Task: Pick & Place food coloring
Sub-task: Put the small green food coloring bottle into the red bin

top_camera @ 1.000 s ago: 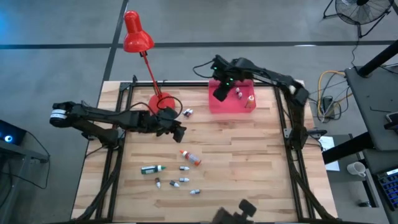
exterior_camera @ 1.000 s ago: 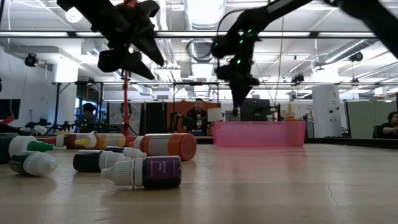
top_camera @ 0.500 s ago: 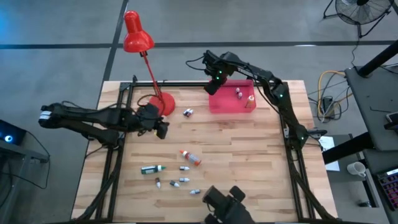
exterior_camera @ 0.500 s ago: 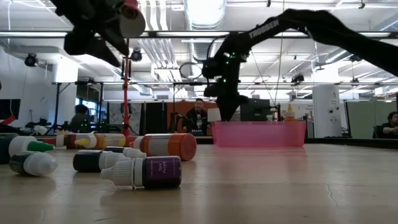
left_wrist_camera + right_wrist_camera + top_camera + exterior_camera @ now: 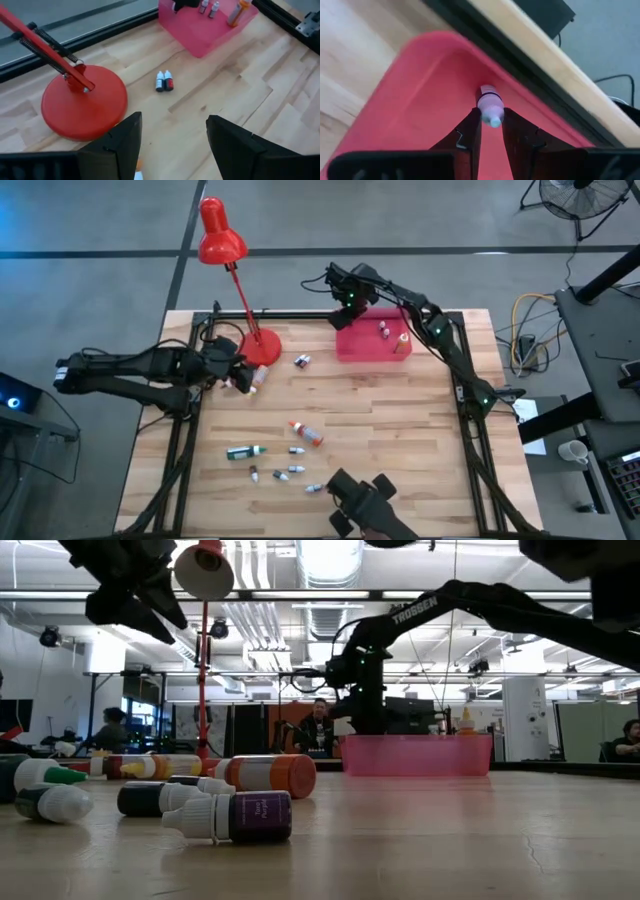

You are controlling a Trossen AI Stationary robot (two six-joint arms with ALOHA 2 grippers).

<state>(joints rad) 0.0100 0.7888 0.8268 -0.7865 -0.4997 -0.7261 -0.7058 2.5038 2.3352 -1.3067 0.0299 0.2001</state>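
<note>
My right gripper (image 5: 346, 304) hangs over the far-left corner of the pink tray (image 5: 370, 348), shut on a small pinkish-white food coloring bottle (image 5: 490, 106). Two small bottles (image 5: 383, 330) and an orange one (image 5: 404, 340) stand in the tray. My left gripper (image 5: 238, 376) is raised beside the red lamp's base (image 5: 262, 346), its fingers half open (image 5: 172, 145). A small white-and-orange bottle (image 5: 258, 376) shows right next to it; whether they touch I cannot tell. Loose bottles lie on the table: a pair (image 5: 302, 361), an orange-red one (image 5: 306, 433), a green one (image 5: 243, 451) and several tiny ones (image 5: 290, 471). My right gripper pinches the small bottle between its two fingertips (image 5: 473, 122), at the capped upper end (image 5: 493, 119). The fingers come from above, pointing down into the tray's corner. The bottle stands upright, cap toward the wrist. Whether its base rests on the tray floor is hidden.
The red desk lamp rises from its round base (image 5: 82, 102) near the table's far-left part, its arm and shade (image 5: 220, 235) leaning beyond the far edge. Black frame rails run along the table's edges (image 5: 470, 380). Bare wood lies between the tray and the loose bottles. People sit in the room behind.
My left gripper has drawn back from the table's middle toward the left edge, past the lamp base, and risen. My right gripper has moved from above the tray's left part toward its far-left corner.
</note>
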